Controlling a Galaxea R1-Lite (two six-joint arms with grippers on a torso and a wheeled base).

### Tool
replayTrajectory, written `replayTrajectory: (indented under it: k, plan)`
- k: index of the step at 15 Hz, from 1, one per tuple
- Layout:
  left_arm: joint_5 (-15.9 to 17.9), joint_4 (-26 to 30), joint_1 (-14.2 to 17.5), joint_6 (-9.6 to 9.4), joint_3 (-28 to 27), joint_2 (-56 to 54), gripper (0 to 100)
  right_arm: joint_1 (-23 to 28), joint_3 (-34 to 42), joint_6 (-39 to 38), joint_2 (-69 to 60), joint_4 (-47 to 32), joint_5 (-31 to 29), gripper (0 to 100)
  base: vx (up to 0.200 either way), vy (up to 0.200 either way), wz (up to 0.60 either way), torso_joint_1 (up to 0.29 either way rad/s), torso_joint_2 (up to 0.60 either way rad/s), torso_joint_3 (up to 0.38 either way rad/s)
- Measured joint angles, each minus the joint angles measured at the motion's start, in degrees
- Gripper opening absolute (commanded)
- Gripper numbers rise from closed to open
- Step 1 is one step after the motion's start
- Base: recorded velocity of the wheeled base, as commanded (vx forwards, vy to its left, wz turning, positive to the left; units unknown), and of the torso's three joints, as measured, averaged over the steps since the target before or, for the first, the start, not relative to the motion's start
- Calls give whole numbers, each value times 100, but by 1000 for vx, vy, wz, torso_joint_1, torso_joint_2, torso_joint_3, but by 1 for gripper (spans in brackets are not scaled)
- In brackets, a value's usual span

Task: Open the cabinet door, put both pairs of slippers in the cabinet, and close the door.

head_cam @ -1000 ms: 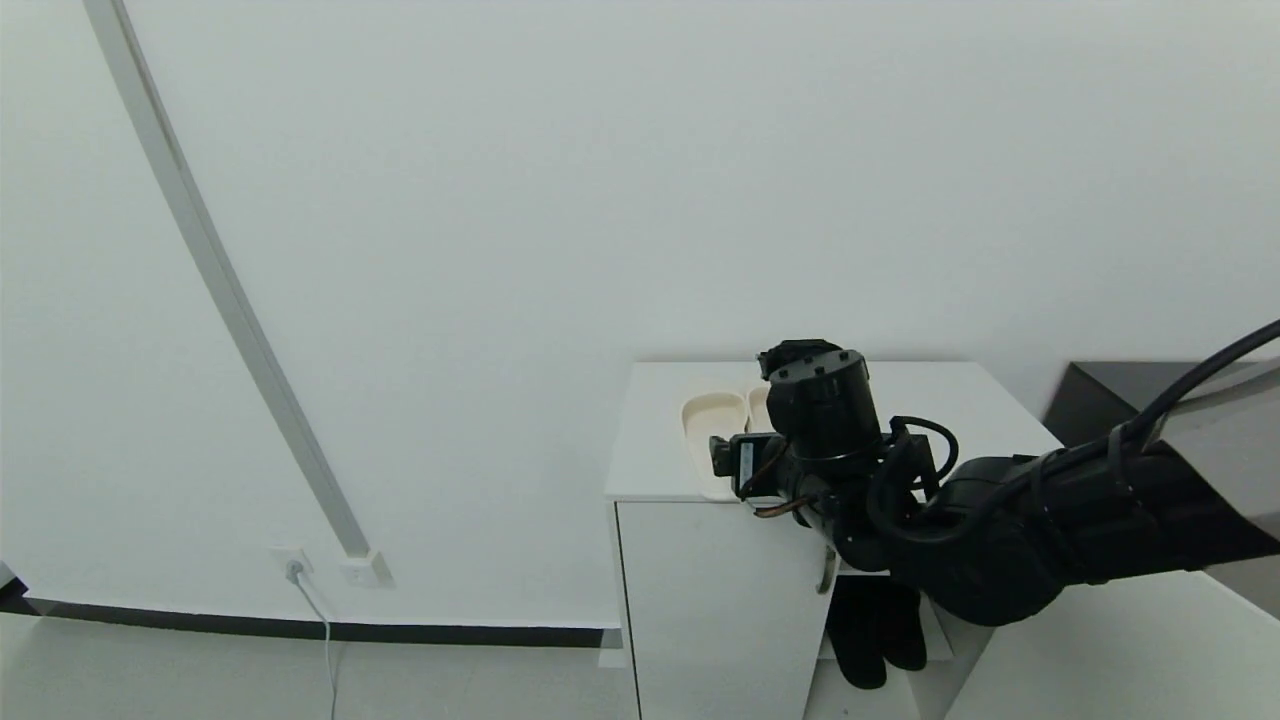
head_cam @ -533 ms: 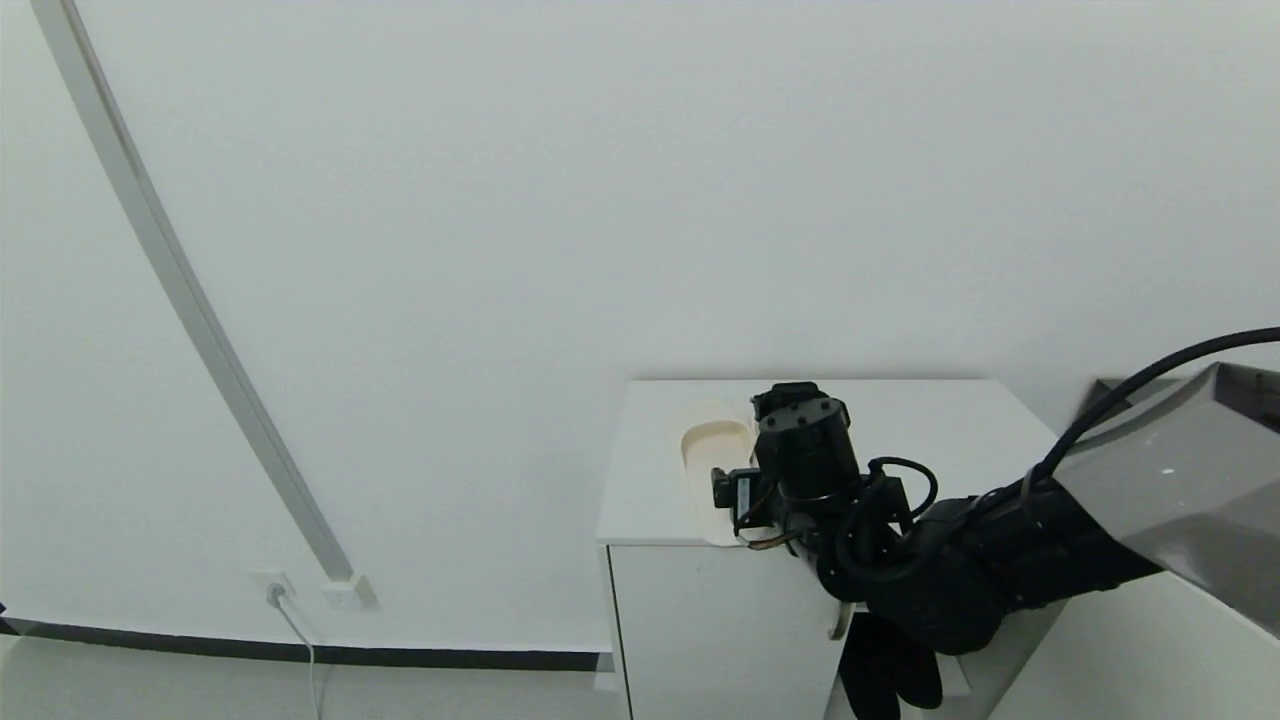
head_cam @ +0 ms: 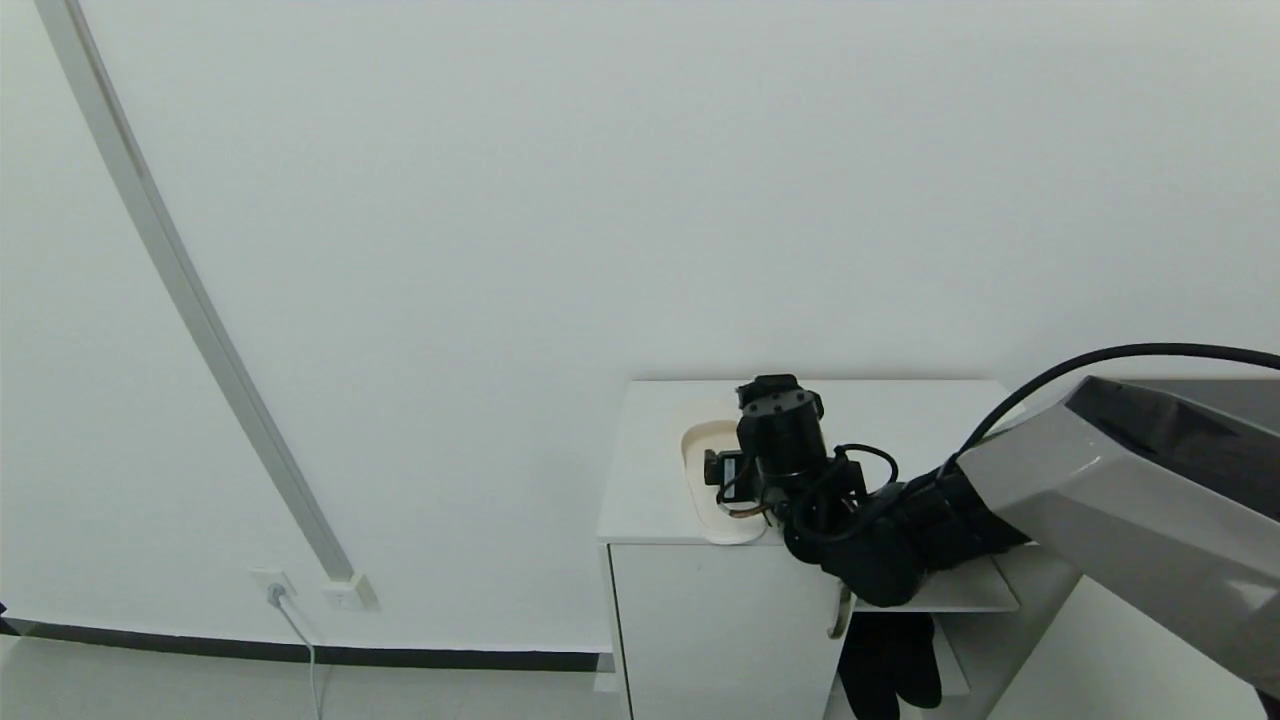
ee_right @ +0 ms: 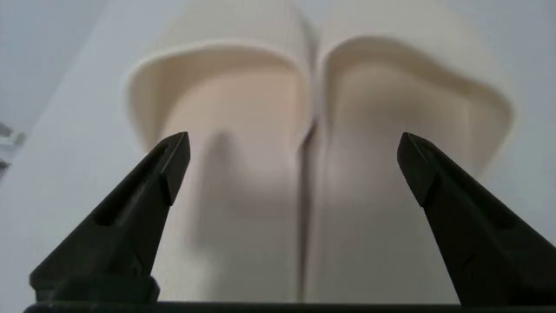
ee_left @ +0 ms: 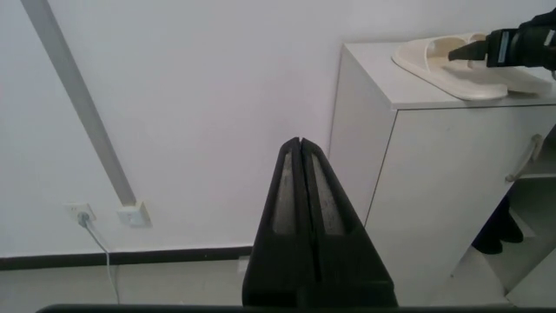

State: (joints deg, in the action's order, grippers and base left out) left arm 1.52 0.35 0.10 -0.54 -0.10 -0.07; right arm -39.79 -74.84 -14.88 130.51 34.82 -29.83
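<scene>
Lying side by side, your cream slippers (ee_right: 252, 191) looked smooth and rounded; the right fingers (ee_right: 130, 235) gaped wide, empty.

Right gripper (ee_right: 293, 146) farther forward, closer over the cream slippers (head_cam: 702, 447).

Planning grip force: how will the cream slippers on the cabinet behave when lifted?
The cream slippers look thick and moulded: probably light, slightly squashy, shape-holding. Side by side, they may part unless the open right gripper clamps both. Lying flat, they seem unlikely to roll.
</scene>
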Motion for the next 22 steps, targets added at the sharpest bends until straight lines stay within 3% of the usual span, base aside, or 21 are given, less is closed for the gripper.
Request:
replayTrajectory:
  k: [8,9,18,22]
  plan:
    - [-2,-2,-2,21,0,0,0,460,-1465,507,912,-22,200,100,0,0,0,0,0,0]
    - [-2,0,-2,33,0,0,0,475,-1519,514,973,-26,208,0,0,0,0,0,0,0]
    - [-2,0,0,38,0,0,0,477,-1493,514,976,-20,312,0,0,0,0,0,0,0]
    - [-2,-2,-2,35,0,0,0,380,-711,507,276,51,521,0,0,0,0,0,0,0]
